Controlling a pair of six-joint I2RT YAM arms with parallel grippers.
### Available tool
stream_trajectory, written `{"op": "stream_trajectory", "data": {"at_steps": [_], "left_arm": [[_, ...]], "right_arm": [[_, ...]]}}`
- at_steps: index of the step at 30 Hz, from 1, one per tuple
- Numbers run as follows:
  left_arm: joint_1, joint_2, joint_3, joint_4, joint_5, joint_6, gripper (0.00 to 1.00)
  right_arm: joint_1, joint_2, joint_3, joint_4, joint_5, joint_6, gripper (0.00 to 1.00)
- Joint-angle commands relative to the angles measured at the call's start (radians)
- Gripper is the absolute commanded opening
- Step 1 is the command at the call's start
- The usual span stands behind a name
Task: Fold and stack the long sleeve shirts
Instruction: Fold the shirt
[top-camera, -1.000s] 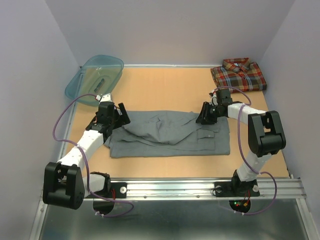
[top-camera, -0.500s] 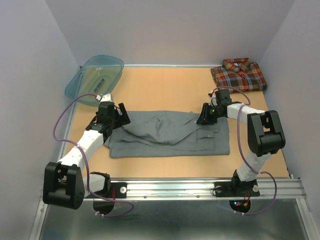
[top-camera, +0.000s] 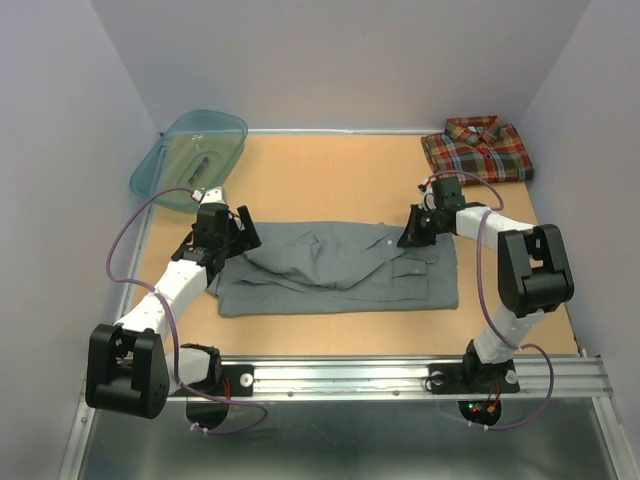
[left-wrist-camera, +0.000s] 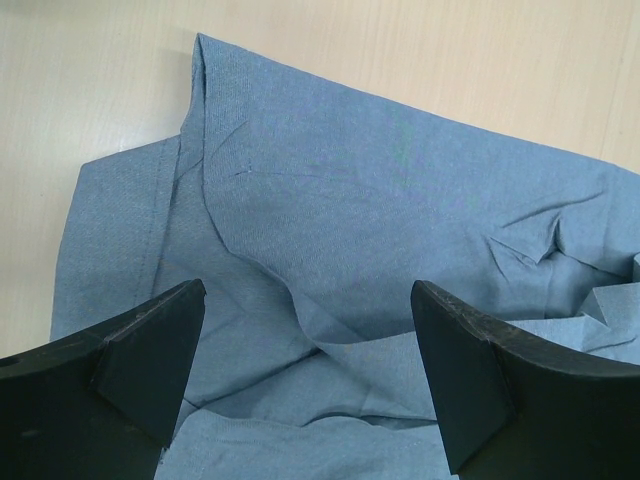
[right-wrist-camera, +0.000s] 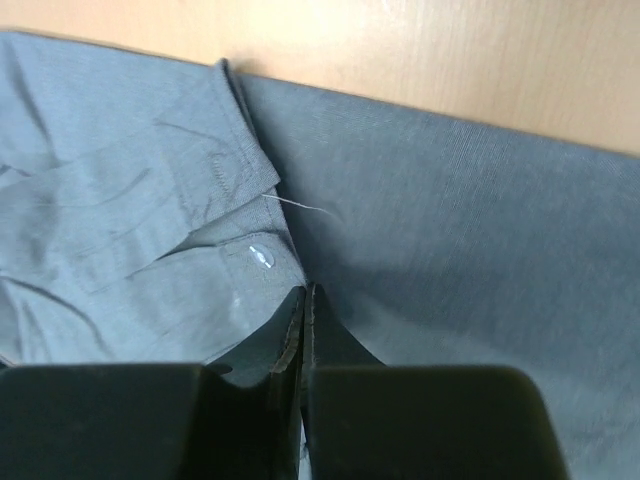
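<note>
Grey cloth first: the grey shirt (top-camera: 340, 265) is lying spread lengthwise across the middle of the wooden table (top-camera: 330, 170). It is lying mostly flat, with loose folds running along its centre and a patch pocket (top-camera: 412, 268) showing near its right end.

The right gripper (top-camera: 415, 232) is bearing down on the far right part of the shirt. In the right wrist view its fingers (right-wrist-camera: 330, 345) are pressing tightly together, with no gap between them. They are nipping a raised fold of the grey fabric, just below a small clear button (right-wrist-camera: 258, 255). A loose pale thread (right-wrist-camera: 300, 207) is trailing from a stitched edge just beyond it.

The left gripper (top-camera: 225, 232) is hovering over the left end of the shirt, released, with its jaws standing wide apart. In the left wrist view its fingers (left-wrist-camera: 130, 370) are framing creased grey cloth and are not touching it; nothing is lying between them.

The plaid shirt (top-camera: 477, 148) is sitting folded, collar up, in the far right corner of the table, well apart from the grey one.

A teal basin (top-camera: 190, 155) is leaning tilted at the far left corner.
</note>
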Motion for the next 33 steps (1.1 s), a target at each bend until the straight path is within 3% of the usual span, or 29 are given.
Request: {"op": "stream_trajectory", "data": {"at_steps": [1,10,16,24,33], "left_arm": [[0.003,-0.02,0.011,0.034,-0.027,0.012,0.96],[0.003,-0.027,0.008,0.026,-0.024,0.008,0.96],[0.003,-0.023,0.009,0.02,-0.008,0.005,0.96],[0.003,0.002,0.042,0.009,0.029,-0.019,0.96],[0.003,0.035,0.062,-0.011,0.047,-0.039,0.96]], "right_arm": [[0.011,-0.146,0.082,-0.043,0.03,0.089,0.01],[0.009,-0.269,0.1,-0.244,0.209,0.255,0.0],[0.008,-0.315,0.034,-0.249,0.36,0.301,0.01],[0.009,-0.266,0.005,-0.242,0.352,0.302,0.01],[0.009,-0.285,-0.058,-0.237,0.484,0.299,0.04]]}}
